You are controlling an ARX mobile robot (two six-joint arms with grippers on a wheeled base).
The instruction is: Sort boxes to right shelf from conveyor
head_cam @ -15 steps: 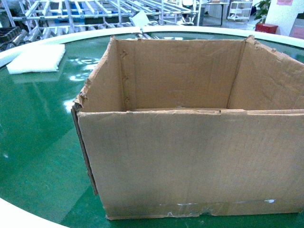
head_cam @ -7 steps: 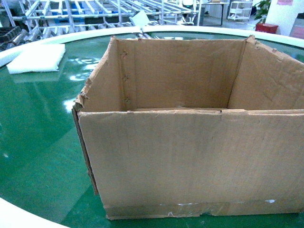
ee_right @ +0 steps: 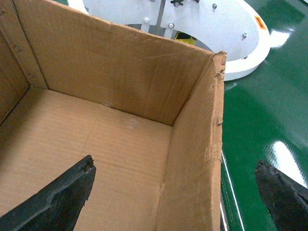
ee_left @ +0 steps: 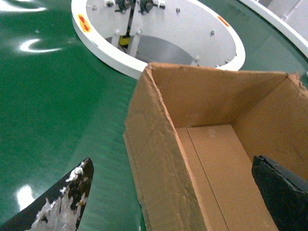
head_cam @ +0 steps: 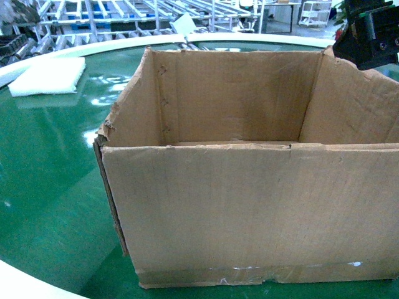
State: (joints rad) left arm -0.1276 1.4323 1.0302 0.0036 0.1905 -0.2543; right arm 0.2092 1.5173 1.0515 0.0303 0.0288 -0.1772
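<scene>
The white foam slab (head_cam: 48,76) is unmoved at far left on the glossy green conveyor (head_cam: 50,187). The corrugated, torn-edged box (head_cam: 249,205) stands open-topped at the near rim. Its left wall is straddled by the wide left claw (ee_left: 173,192). At upper right, the right claw (ee_right: 173,192) has newly appeared, spread across the right wall; a two-sided lift seems imminent.
</scene>
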